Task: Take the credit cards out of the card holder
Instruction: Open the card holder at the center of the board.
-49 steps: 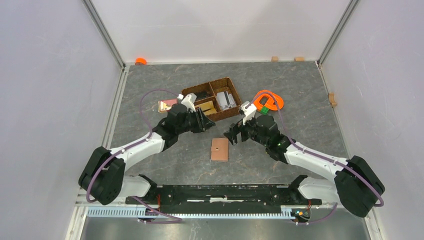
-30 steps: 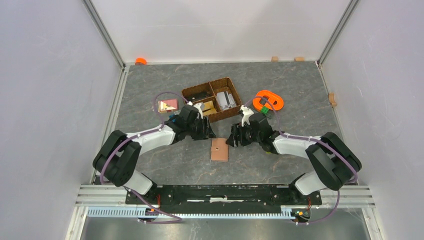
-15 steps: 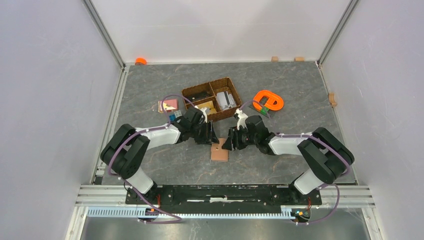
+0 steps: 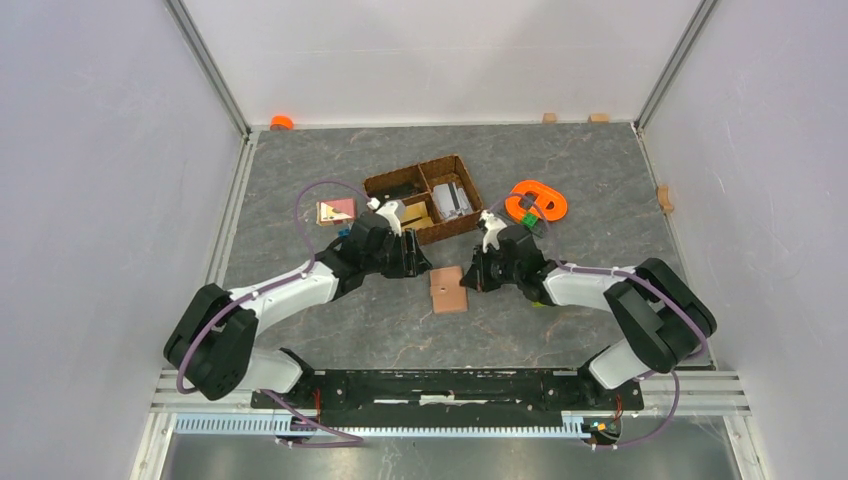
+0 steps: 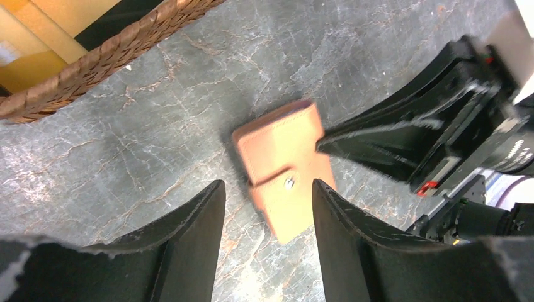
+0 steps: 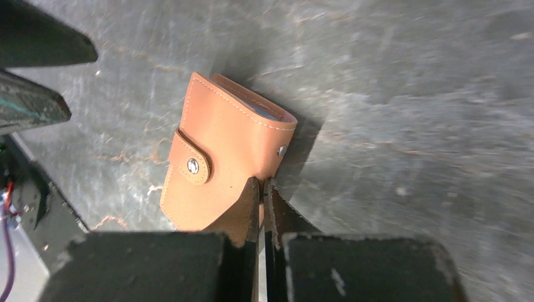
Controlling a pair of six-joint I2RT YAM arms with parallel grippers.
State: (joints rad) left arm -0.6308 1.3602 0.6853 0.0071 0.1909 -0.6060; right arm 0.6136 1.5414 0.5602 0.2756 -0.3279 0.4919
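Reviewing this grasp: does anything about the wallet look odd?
The card holder lies askew, one edge seemingly lifted off the table, shadow beneath. The right hand is shut against that edge; whether it pinches leather is unclear.

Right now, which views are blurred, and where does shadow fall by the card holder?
Left wrist view: the card holder is blurred, the basket rim sharper. Right wrist view: the holder is crisp, the table to its right streaky, with a dark shadow along the holder's right edge. Top view: sharp and evenly lit.
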